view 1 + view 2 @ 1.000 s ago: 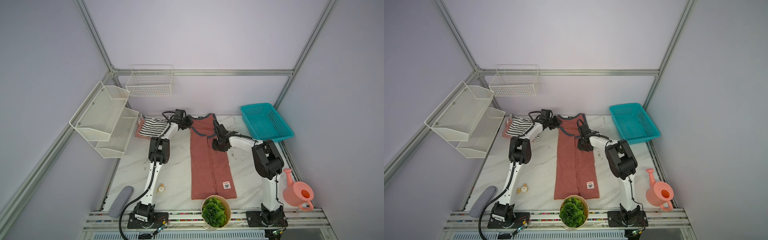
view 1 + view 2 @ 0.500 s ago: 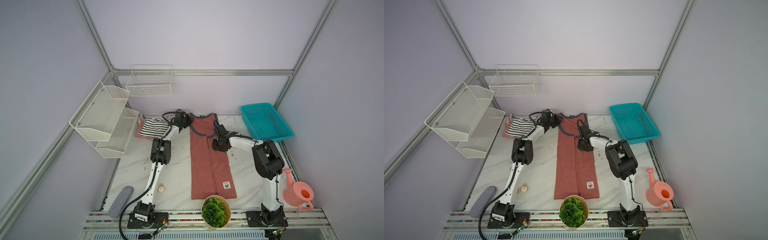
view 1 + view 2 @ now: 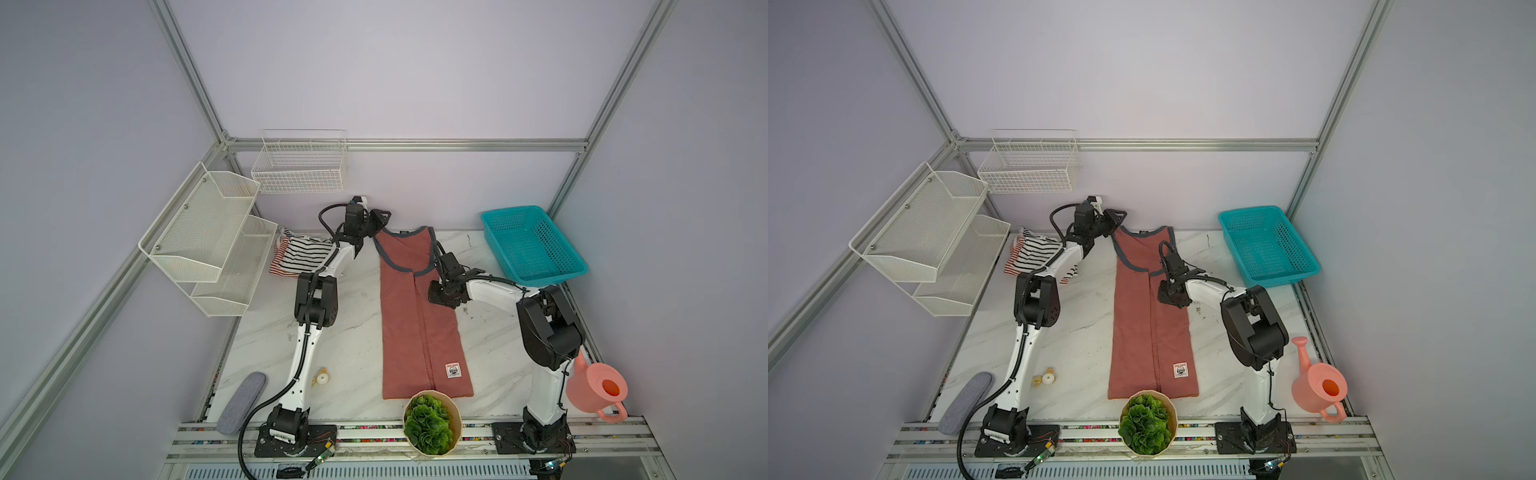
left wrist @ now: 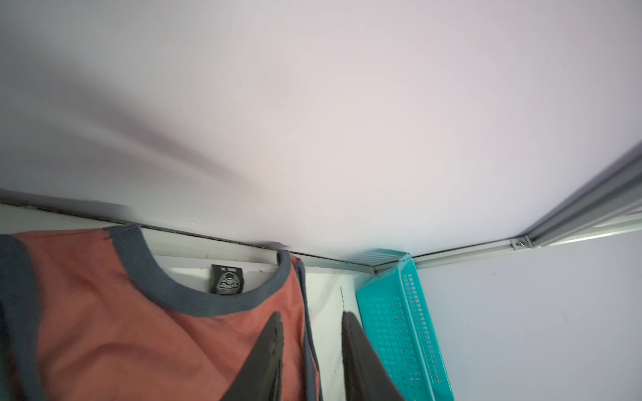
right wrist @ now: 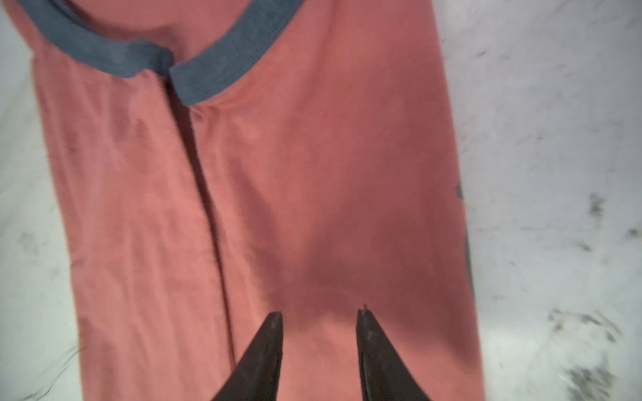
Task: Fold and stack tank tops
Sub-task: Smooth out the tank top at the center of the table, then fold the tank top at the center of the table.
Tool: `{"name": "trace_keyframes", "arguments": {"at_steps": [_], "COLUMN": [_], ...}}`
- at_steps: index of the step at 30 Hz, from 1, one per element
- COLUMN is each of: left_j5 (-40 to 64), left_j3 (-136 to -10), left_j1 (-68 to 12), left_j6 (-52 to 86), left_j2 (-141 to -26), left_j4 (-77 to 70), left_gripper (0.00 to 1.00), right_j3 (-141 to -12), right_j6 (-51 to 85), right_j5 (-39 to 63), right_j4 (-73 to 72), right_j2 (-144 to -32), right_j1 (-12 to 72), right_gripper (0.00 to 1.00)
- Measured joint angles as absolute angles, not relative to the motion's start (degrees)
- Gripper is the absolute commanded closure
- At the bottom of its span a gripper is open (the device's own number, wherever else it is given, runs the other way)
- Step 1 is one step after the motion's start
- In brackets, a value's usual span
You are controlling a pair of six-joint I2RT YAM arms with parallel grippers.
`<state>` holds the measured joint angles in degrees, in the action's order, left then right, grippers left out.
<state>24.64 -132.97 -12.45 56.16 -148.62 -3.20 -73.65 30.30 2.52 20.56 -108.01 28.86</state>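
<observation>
The dusty-red tank top [image 3: 415, 324] [image 3: 1142, 324] lies flat and lengthwise mid-table, both sides folded to its middle, with the printed badge [image 3: 453, 370] near the front hem. Its grey neckline [image 4: 194, 298] faces the back wall. My left gripper [image 3: 380, 219] [image 4: 311, 314] hangs open above its far left shoulder, holding nothing. Over the top's right half, just below the armhole trim [image 5: 208, 69], my right gripper [image 3: 437, 292] [image 5: 319, 312] is open and empty. At the back left, a black-and-white striped tank top [image 3: 301, 251] lies on a red-and-white striped one [image 3: 277, 271].
A teal basket [image 3: 532, 245] stands at the back right and a pink watering can [image 3: 594, 390] at the front right. A bowl of green plant [image 3: 430, 424] overlaps the top's front hem. White mesh shelves [image 3: 208, 237] line the left wall. A grey pad [image 3: 243, 403] lies front left.
My right gripper's jaws have opened wider over the cloth. My left gripper has risen a little toward the back wall. The dusty-red top has stayed in place.
</observation>
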Motion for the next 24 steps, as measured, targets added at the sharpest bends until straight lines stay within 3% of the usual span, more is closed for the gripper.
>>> {"name": "trace_keyframes", "arguments": {"at_steps": [6, 12, 18, 24], "left_j5": [24.6, 19.4, 11.6, 6.9], "left_j3": [-111.9, -92.9, -83.9, -69.5], "left_j1": [-14.2, -19.6, -29.7, -40.6], "left_j6": [48.6, 40.5, 34.1, 34.3], "left_j2": [-125.7, -102.5, -92.7, -87.4], "left_j4": [1.7, 14.4, 35.3, 51.2], "left_gripper": [0.67, 0.62, 0.54, 0.43], "right_j3": [-68.1, -61.4, -52.5, -47.1], "right_j6": [30.8, 31.9, 36.4, 43.5], "right_j5": [1.7, 1.0, 1.7, 2.5], "right_j4": [19.2, 22.4, 29.5, 35.9], "right_j2": [-92.8, -82.0, -76.4, -72.2], "right_j1": [28.9, 30.5, 37.5, 47.0], "right_gripper": [0.52, 0.61, 0.63, 0.57]}}
